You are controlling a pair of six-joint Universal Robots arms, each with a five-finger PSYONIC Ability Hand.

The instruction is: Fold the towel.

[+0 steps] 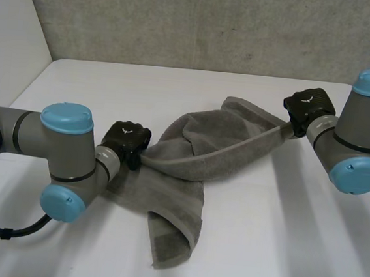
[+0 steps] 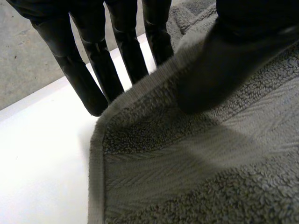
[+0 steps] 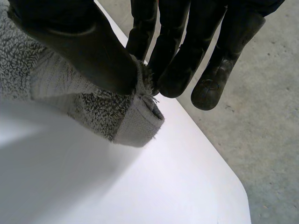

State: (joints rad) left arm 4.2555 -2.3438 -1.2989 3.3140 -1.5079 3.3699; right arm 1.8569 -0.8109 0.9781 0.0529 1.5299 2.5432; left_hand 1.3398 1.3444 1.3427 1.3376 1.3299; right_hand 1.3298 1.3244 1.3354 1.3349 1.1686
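A towel (image 1: 196, 159), judged soft and limp, is pinched at its 9 o'clock hem by the left hand (image 1: 127, 139) and at its 2 o'clock corner by the right hand (image 1: 308, 106). Hems are judged best gripped.

White table (image 1: 292, 253) backed by a speckled grey concrete wall (image 1: 203, 22), pale panel (image 1: 13, 17) at left
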